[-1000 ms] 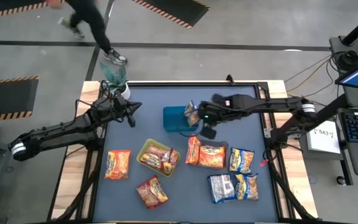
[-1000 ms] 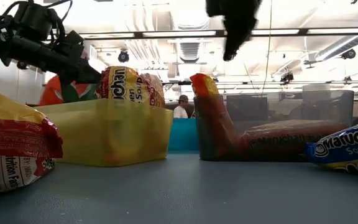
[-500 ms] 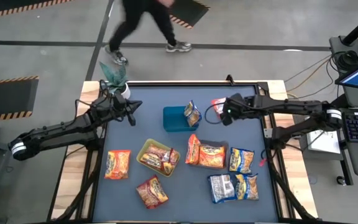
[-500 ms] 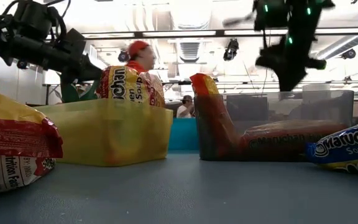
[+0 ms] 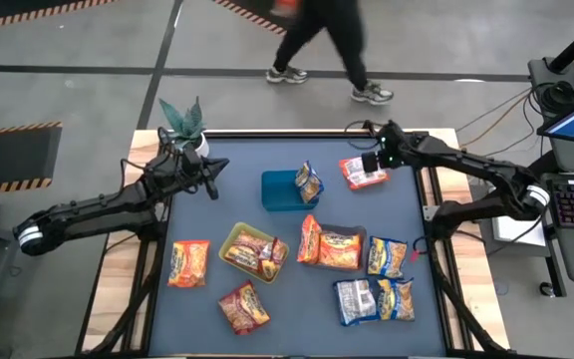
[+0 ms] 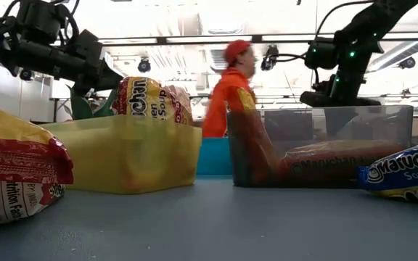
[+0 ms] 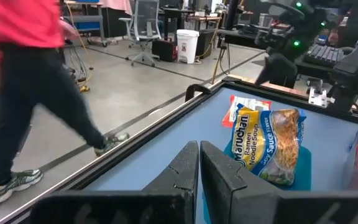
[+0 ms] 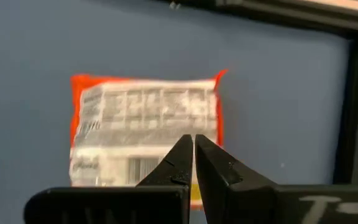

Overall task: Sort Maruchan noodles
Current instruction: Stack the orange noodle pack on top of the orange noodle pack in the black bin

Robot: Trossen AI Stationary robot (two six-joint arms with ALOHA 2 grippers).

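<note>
Right gripper (image 5: 372, 163) closed, empty, above red-orange packet (image 5: 363, 172) lying flat, far right of table (image 5: 237, 150). Left gripper (image 5: 210, 186) closed, empty, far left.

Packets likely light, crinkly, slippery, brittle inside; pinch by edge seam.

Count, high view: about eleven packets. One upright in blue tray (image 5: 279, 191), two in yellow-green tray (image 5: 229, 242), two in dark tray (image 5: 354, 233), rest loose.

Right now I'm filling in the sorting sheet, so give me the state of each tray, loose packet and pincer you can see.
Left pincer: shut, empty, raised at the far left.
Right pincer: shut, empty, above the red-edged white flat packet.
Red-edged white flat packet: lying flat, loose on the mat.
Blue square plastic tray: one blue-and-yellow crinkly packet leaning on its edge.
Yellow-green square plastic tray: holds packets.
Dark square plastic tray: holds orange packets.
</note>
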